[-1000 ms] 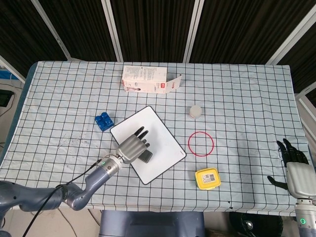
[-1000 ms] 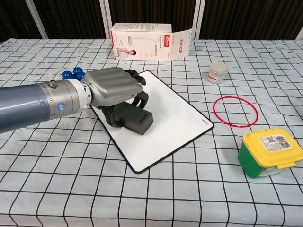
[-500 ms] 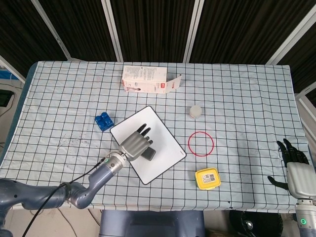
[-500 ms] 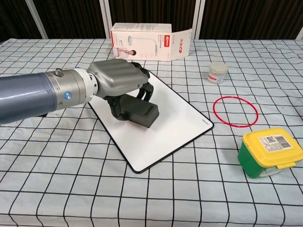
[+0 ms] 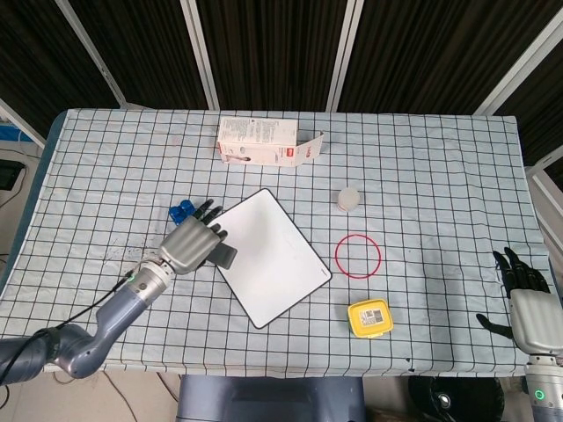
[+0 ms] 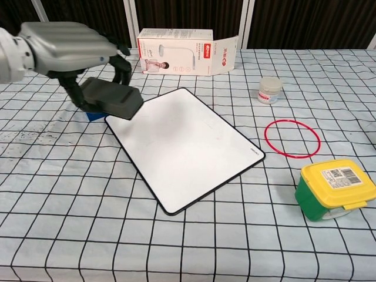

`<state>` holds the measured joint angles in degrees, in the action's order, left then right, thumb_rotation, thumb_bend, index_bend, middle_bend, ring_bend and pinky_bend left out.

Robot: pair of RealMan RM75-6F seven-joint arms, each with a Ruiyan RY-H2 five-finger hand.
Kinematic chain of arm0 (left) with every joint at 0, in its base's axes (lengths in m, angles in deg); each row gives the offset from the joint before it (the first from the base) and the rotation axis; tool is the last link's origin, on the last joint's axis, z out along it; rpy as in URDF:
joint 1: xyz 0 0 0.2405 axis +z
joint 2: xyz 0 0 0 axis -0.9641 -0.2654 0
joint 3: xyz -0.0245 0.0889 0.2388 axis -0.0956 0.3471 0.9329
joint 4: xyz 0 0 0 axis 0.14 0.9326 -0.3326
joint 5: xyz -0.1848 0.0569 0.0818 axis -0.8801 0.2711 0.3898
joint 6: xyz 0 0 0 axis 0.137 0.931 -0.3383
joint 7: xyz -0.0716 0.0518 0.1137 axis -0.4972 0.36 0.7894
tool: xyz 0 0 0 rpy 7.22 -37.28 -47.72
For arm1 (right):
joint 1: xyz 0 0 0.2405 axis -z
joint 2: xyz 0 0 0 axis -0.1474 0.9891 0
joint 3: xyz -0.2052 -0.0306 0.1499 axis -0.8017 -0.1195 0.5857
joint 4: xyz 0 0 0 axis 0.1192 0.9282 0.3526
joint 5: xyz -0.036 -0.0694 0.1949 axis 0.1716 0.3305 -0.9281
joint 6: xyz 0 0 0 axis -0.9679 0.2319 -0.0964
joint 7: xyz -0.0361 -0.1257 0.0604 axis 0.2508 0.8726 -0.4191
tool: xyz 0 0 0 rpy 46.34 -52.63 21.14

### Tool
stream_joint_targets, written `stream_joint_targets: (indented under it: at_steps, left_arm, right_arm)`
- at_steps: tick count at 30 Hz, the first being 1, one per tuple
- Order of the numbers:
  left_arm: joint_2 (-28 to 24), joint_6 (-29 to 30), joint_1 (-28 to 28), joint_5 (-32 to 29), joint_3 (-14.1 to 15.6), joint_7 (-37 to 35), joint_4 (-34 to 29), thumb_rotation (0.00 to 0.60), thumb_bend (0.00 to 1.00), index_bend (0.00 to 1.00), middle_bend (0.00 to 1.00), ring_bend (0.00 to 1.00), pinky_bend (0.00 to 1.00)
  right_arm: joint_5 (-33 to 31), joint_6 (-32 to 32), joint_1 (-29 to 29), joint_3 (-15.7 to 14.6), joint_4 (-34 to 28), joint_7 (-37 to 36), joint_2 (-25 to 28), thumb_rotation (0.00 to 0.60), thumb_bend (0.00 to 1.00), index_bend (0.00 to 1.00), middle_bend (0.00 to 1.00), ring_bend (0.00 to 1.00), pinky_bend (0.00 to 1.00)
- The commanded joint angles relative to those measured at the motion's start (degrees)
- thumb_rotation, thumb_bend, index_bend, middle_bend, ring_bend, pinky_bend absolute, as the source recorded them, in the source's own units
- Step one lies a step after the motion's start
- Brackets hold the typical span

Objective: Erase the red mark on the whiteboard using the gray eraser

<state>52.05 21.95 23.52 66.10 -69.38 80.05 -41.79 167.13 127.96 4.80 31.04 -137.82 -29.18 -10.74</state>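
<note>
Above the whiteboard's left corner: gray eraser (image 6: 111, 98), dark slab, tilted, gripped in left hand (image 6: 70, 41) and lifted off the surface. Whiteboard (image 6: 185, 147) lies flat and angled on the checked cloth, face white, no red visible. Right hand (image 5: 525, 294) at the table's right edge, fingers spread, holding nothing. One red ring (image 6: 292, 138), one yellow-lidded box (image 6: 331, 187), one small jar (image 6: 269, 90), one carton (image 6: 182, 51).

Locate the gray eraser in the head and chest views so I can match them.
Head view: gray eraser left of centre, under the left hand, at the whiteboard's left edge.
Chest view: upper left, held above the table.
Shared landmark: the whiteboard.
</note>
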Motion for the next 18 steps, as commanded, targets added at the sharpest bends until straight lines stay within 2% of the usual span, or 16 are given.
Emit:
stream_joint_targets:
  at_steps: [1,6,10,18]
  left_arm:
    - [-3.2,2.0,3.3,4.7,3.1,-3.8,-0.5,0.600,0.27,0.46,0.51,0.07,0.06]
    - [-5.4,6.1,7.8,10.8,6.6,-6.9,2.1,0.600,0.27,0.47,0.51,0.07,0.05]
    - [-6.0,7.0,10.8,13.3,8.9,-11.8,5.5,0.600,0.27,0.47,0.51,0.07,0.05]
    - [-4.0,5.9,13.9,16.0,10.2,-21.2,14.2,0.600,0.27,0.47,0.51,0.07,0.04]
  right_arm:
    - [0.0,0.1,0.0,0.0,0.0,0.0,-0.1,0.600,0.01,0.00,0.02,0.14,0.18]
    - [0.0,0.1,0.0,0.0,0.1,0.0,-0.1,0.600,0.01,0.00,0.02,0.14,0.18]
    - [0.2,0.2,0.0,0.0,0.2,0.0,-0.1,0.600,0.01,0.00,0.02,0.14,0.18]
    - [0.2,0.2,0.0,0.1,0.1,0.2,-0.1,0.600,0.01,0.00,0.02,0.14,0.18]
